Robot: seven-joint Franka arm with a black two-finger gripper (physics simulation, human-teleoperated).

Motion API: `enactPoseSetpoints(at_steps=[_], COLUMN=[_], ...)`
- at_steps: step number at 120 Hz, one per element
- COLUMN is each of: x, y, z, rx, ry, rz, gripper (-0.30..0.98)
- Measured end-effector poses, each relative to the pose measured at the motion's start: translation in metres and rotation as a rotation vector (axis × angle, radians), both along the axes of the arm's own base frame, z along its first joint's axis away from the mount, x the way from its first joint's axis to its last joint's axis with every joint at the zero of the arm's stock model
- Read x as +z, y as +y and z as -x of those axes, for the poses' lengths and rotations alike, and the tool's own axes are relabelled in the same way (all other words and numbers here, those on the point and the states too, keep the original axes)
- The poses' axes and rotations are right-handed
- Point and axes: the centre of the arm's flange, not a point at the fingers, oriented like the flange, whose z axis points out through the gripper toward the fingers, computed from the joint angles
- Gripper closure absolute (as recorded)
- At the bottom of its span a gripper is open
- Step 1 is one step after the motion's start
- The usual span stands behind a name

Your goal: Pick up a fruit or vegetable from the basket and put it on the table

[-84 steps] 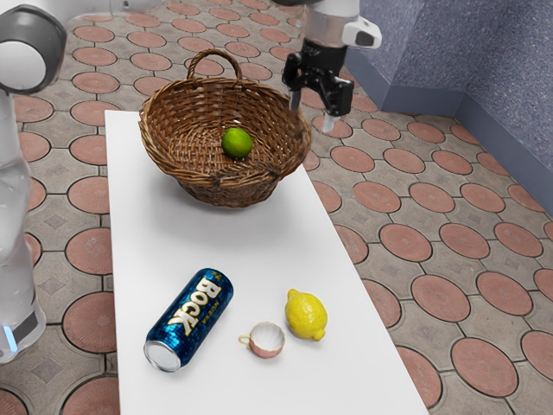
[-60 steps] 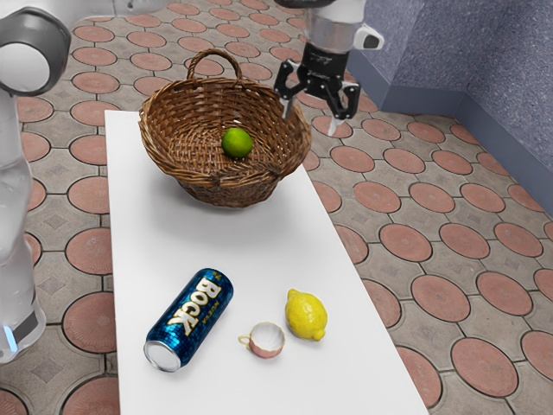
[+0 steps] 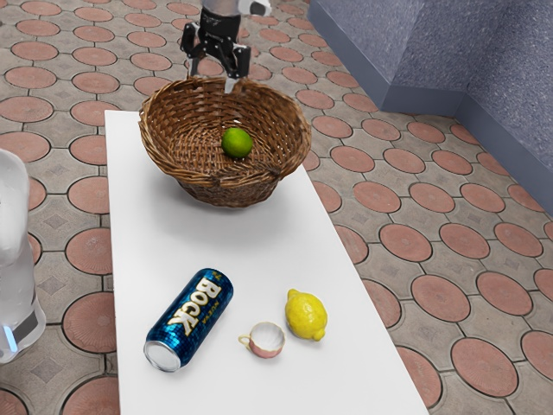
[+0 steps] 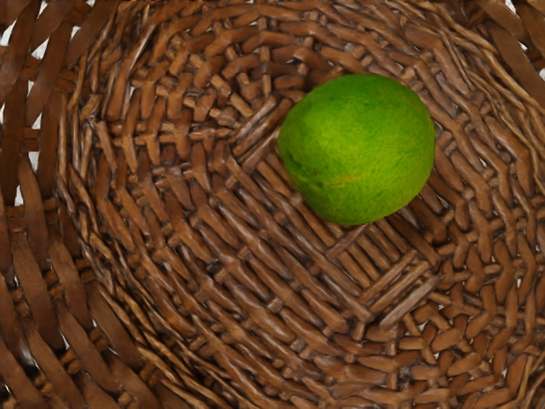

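Green lime (image 4: pixel 358 149) lies inside the wicker basket (image 3: pixel 226 188), whose curved sides probably stop it from rolling away. Over the basket, the end effector (image 3: pixel 212 76) is released and empty, spread wide, I think, for going down around the fruit.

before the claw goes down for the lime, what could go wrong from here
The claw is open above the basket, whose walls rise around the lime, so a finger might catch the rim on the way down. The lime is round and sits loose on the weave, so an off-centre touch could roll it. Once set on the flat table, it could roll too.
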Motion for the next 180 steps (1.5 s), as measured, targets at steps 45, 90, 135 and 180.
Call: enactPoseSetpoints(at_steps=[45,90,135,180], x=[-0.074,-0.082,-0.105,-0.125], y=[0.035,0.003,0.017,0.017], z=[-0.082,-0.054,-0.029,-0.047], rx=[-0.391,-0.672,-0.721,-0.783], ry=[-0.088,-0.165,-0.182,-0.182], rz=[-0.078,-0.040,0.022,0.025], gripper=[0.00,0.00,0.00,0.00])
